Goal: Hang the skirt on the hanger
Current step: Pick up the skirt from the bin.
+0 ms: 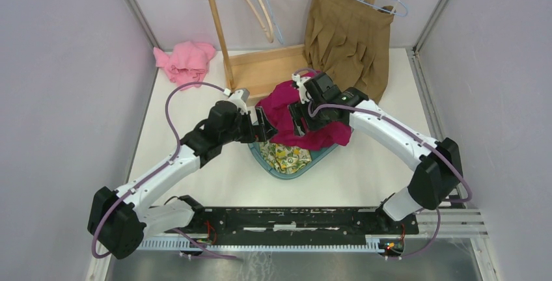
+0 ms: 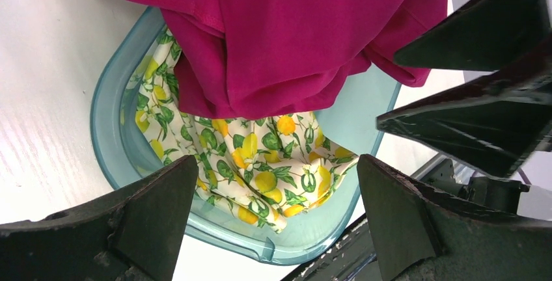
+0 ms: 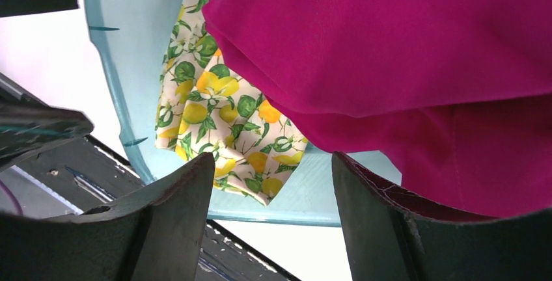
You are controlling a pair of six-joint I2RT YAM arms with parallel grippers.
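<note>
magenta skirt lies heaped over the basket rim, above lemon cloth. left fingers spread wide, right fingers also apart, both empty, flanking the basket (likely lining up a two-sided pick).

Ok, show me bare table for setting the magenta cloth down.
Free: the table strip between bin and base rail; the patch between brown skirt and right arm. Crowded: centre, around magenta cloth and rack.

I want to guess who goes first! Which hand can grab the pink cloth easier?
Probably the right hand: the pink cloth lies right beside it. The open left hand faces the lemon cloth instead.
</note>
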